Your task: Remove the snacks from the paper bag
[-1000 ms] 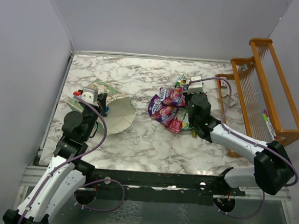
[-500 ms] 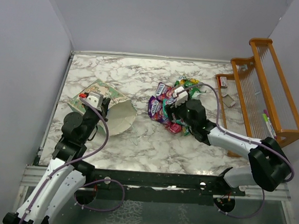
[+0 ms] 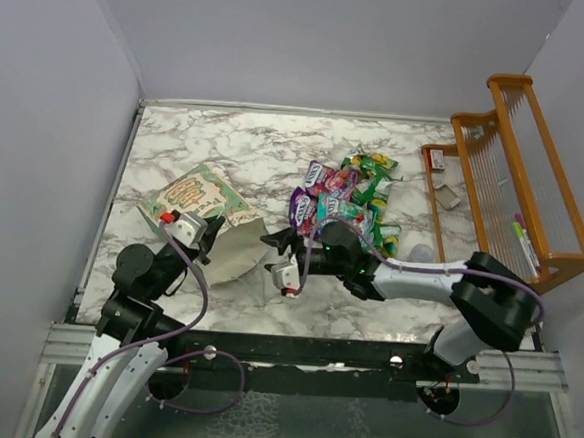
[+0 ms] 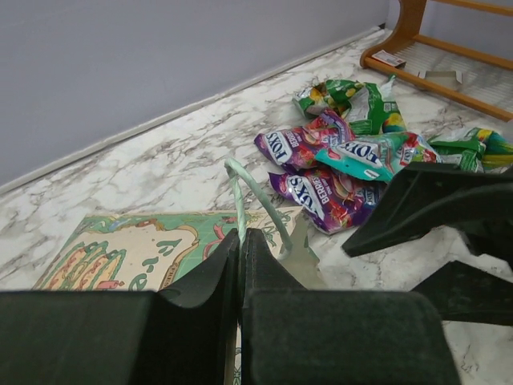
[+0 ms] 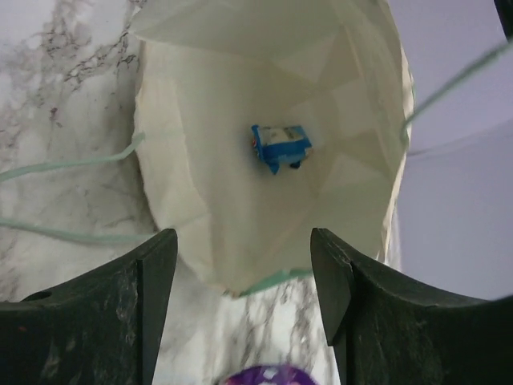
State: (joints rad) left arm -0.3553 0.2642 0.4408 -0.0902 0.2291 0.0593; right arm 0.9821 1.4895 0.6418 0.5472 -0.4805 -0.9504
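Note:
The paper bag (image 3: pixel 199 195) lies on its side, printed face up, its mouth facing right. My left gripper (image 3: pixel 209 235) is shut on the bag's green handle (image 4: pixel 238 192) at the mouth's upper edge. My right gripper (image 3: pixel 273 251) is open just outside the mouth and points into it. In the right wrist view the open gripper (image 5: pixel 244 273) frames the cream-white inside of the bag (image 5: pixel 216 200), where one blue packet (image 5: pixel 280 147) lies deep in. Several snacks (image 3: pixel 349 195), purple, pink and green, lie heaped on the table right of the bag.
An orange wooden rack (image 3: pixel 516 165) stands along the right edge. A small translucent cup (image 3: pixel 422 253) sits near the right arm's forearm. Grey walls close in the marble table (image 3: pixel 267 152) on the left, back and right.
My right gripper opened and swung left from the snack pile to the bag's mouth. The left arm drew back toward the near edge, still holding the handle, and the bag shifted.

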